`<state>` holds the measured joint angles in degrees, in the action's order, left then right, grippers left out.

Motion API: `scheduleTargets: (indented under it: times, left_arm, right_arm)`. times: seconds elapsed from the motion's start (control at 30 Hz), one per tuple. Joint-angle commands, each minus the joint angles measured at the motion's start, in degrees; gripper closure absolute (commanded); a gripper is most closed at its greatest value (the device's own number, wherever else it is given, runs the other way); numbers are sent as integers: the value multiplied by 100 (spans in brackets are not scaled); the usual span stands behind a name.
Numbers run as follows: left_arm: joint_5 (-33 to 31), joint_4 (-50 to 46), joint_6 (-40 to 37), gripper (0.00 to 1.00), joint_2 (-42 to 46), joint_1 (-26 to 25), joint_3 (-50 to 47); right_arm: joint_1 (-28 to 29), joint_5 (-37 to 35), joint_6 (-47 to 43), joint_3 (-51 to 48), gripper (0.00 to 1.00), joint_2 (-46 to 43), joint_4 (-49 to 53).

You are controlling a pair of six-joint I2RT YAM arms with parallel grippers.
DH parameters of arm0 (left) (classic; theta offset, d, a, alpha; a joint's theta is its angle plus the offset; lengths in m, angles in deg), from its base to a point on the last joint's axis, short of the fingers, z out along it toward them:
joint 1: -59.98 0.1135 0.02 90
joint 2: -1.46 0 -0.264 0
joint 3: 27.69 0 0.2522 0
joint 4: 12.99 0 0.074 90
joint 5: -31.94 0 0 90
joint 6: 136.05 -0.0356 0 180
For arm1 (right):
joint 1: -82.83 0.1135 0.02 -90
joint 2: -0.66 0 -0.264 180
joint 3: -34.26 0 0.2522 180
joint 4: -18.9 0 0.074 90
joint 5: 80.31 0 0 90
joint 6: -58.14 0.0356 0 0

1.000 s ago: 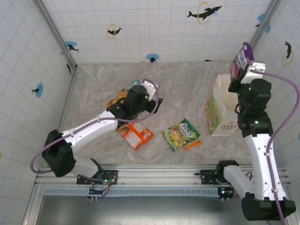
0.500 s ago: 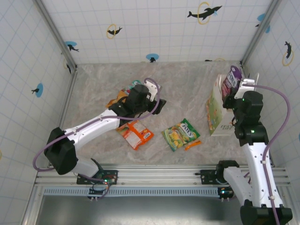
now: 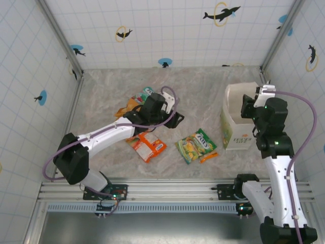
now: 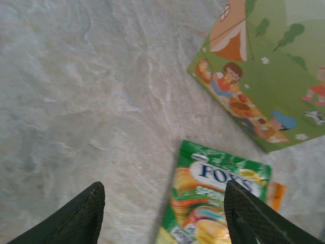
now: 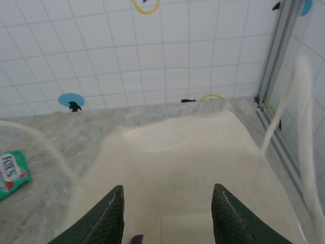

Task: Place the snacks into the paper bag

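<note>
One grey marbled tabletop (image 3: 203, 86) carries everything. The largest thing on it is the cream paper bag (image 3: 234, 122), which stands upright at the right side with its mouth open and a green picture printed on its side wall. The right hand (image 5: 167, 188) hangs just above that mouth, its fingers parted and gripping nothing. In the wrist view a scrap of a purple packet (image 5: 136, 239) shows within the bag's mouth below the fingers, and a white loop handle (image 5: 284, 109) rises at the right.

The left hand (image 4: 163, 185) is well above the middle of the tabletop, its fingers wide apart and empty. A green packet (image 4: 218, 195) lies flat under the gap between them. This packet sits left of the bag, partly over a small orange packet (image 3: 208, 157). A larger orange packet (image 3: 147, 146) lies further left, beside the left arm. Behind that arm, a yellow-orange packet (image 3: 125, 109) and a teal-green packet (image 3: 146, 92) sit close together.
</note>
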<state>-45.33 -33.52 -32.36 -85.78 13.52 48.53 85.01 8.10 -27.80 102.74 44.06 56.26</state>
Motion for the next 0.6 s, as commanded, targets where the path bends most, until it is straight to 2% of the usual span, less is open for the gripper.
scheduleTargets:
  times: [0.0, 0.07, 0.27, 0.43, 0.57]
  left_arm:
    - [475, 27, 444, 39, 59, -121, -310]
    - [288, 35, 19, 39, 186, -325, -576]
    - [-391, 212, -1407, 37, 465, -998, -1330]
    - [-805, 551, -3354, 37, 624, -1604, -1943]
    - [-1077, 935, -4402, 36, 699, -1921, -2400]
  right_arm:
    - [-23, 463, 38, 502, 52, -108, 211]
    - [-22, 688, 27, 561, 51, -107, 371]
    - [-20, 595, 101, 569, 51, -136, 668]
    - [-15, 679, 159, 525, 50, -319, 635]
    - [-18, 699, 122, 475, 50, -355, 686]
